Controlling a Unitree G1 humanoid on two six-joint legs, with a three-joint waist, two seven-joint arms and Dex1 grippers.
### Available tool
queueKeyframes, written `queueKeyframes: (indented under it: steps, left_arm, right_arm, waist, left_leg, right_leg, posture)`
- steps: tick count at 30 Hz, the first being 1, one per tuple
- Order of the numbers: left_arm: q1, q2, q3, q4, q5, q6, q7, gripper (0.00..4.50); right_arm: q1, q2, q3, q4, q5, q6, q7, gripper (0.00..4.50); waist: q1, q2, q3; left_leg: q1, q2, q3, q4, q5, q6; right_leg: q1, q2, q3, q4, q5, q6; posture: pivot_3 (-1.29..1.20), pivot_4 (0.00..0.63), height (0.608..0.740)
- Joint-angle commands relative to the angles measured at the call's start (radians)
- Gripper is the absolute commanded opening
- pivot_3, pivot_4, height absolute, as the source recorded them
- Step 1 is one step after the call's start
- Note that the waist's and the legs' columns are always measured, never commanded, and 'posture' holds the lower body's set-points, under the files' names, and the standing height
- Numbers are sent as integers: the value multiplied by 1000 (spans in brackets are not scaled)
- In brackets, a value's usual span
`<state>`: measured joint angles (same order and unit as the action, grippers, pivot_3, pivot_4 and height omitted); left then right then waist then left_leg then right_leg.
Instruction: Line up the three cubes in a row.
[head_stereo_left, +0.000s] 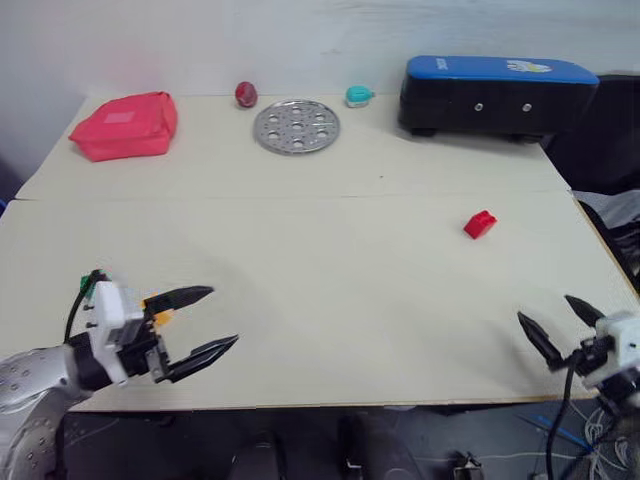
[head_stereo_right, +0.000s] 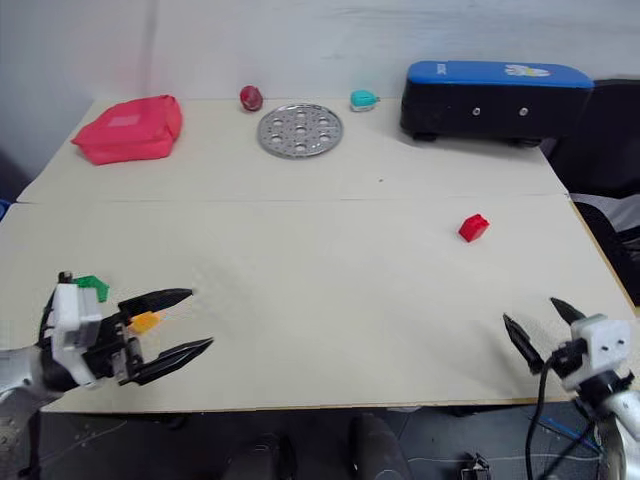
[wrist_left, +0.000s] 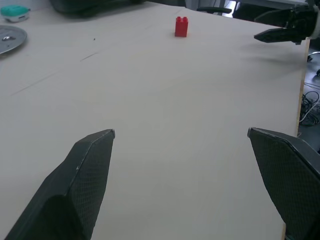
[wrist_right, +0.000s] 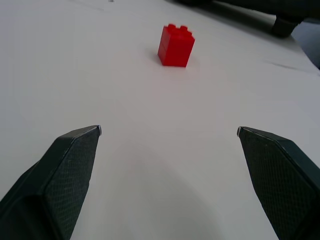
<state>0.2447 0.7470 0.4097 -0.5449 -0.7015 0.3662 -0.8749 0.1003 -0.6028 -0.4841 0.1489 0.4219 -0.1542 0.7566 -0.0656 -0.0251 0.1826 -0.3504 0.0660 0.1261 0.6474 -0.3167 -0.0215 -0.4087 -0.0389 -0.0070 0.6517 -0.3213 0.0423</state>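
A pale tabletop (head_stereo_left: 330, 300) carries everything here. The red brick (head_stereo_left: 480, 224) stands alone on the right half, about midway between the near and far edges, with bare surface all around it. In the right wrist view it sits upright ahead of the two fingers, studs on top, well clear of them.

The left pincer (head_stereo_right: 186, 320) hovers over the near left corner, pointing across toward the right, its two black fingers spread apart with nothing between them. Just behind it, close to the wrist, lie the other two bricks: the green brick (head_stereo_right: 93, 287) nearer the left edge and the yellow-orange brick (head_stereo_right: 146, 321) just beside the upper finger. Both are partly hidden by the hand, so whether they touch each other cannot be told. They are well apart from the red one.

The right pincer (head_stereo_left: 560, 325) hangs at the near right corner, pointing forward, fingers spread wide and holding nothing.

Along the far edge, from left to right, sit a red pouch (head_stereo_left: 126, 125), a dark red ball (head_stereo_left: 246, 94), a round metal plate with holes (head_stereo_left: 296, 127), a small teal thing (head_stereo_left: 358, 96), and a black case with a blue lid (head_stereo_left: 495, 95).
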Motion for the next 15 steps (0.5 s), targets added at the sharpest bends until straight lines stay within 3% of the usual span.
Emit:
queueKeyframes:
  steps: [1,9,15]
  left_arm:
    - [-50,8,-28,-3,14,-3,2,4487]
    - [-150,3,-75,4,30,13,25,4487]
    - [-78,-15,-92,-24,75,-25,15,4487]
  right_arm:
    - [-191,-97,45,99,-3,66,57,4500]
    - [-767,-151,294,608,-197,177,120,4500]
    - [-971,-135,373,887,-300,91,135,4500]
  waist:
    - [-4,1,1]
    - [-4,1,1]
    - [1,1,1]
  left_leg:
    - [0,0,0,1,2,-3]
    - [5,1,0,2,3,-6]
    - [-1,2,0,3,3,-7]
  right_leg:
    - [0,1,1,1,0,0]
    - [-3,7,10,1,0,1]
    - [-9,8,11,0,0,0]
  posture:
    - [0,150,740]
    - [0,150,740]
    - [0,150,740]
